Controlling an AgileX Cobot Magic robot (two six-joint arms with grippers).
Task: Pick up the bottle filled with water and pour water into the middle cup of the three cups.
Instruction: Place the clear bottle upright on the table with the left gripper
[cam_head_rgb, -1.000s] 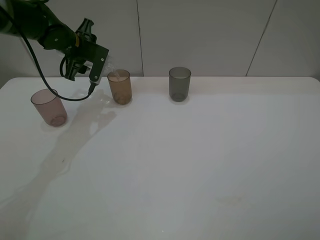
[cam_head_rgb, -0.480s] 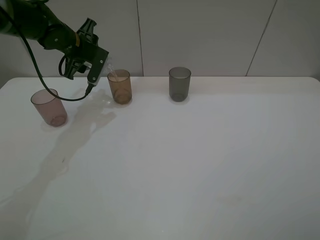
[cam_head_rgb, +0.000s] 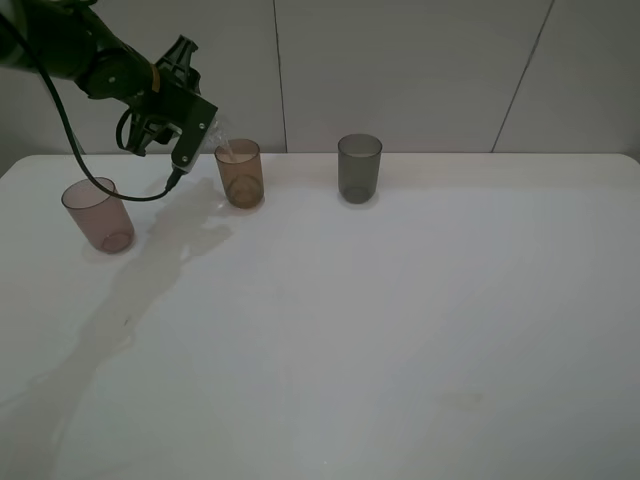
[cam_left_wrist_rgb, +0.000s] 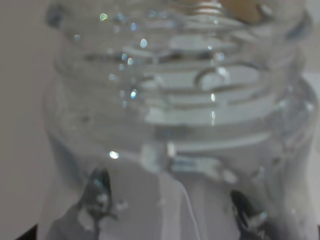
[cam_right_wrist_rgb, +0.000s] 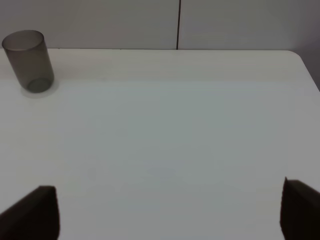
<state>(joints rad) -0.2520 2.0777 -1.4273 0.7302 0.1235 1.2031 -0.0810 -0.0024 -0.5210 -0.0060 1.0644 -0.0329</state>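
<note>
My left gripper (cam_head_rgb: 205, 130) is shut on the clear bottle (cam_head_rgb: 219, 139) and holds it tipped over, its neck at the rim of the amber-brown middle cup (cam_head_rgb: 240, 174). The bottle's threaded neck (cam_left_wrist_rgb: 175, 115) fills the left wrist view, and my fingertips (cam_left_wrist_rgb: 97, 192) show through the plastic. The pinkish-mauve cup (cam_head_rgb: 97, 215) stands to the left and the dark smoky-grey cup (cam_head_rgb: 359, 168) to the right; the grey cup also shows in the right wrist view (cam_right_wrist_rgb: 28, 61). My right gripper (cam_right_wrist_rgb: 165, 210) is open above the bare table, out of the exterior view.
The white table (cam_head_rgb: 380, 330) runs back to a pale panelled wall (cam_head_rgb: 420, 70). The left arm's black cable (cam_head_rgb: 100, 180) hangs between the mauve cup and the gripper.
The left gripper has turned slightly, tipping the bottle further over the amber cup. The cups have not moved.
</note>
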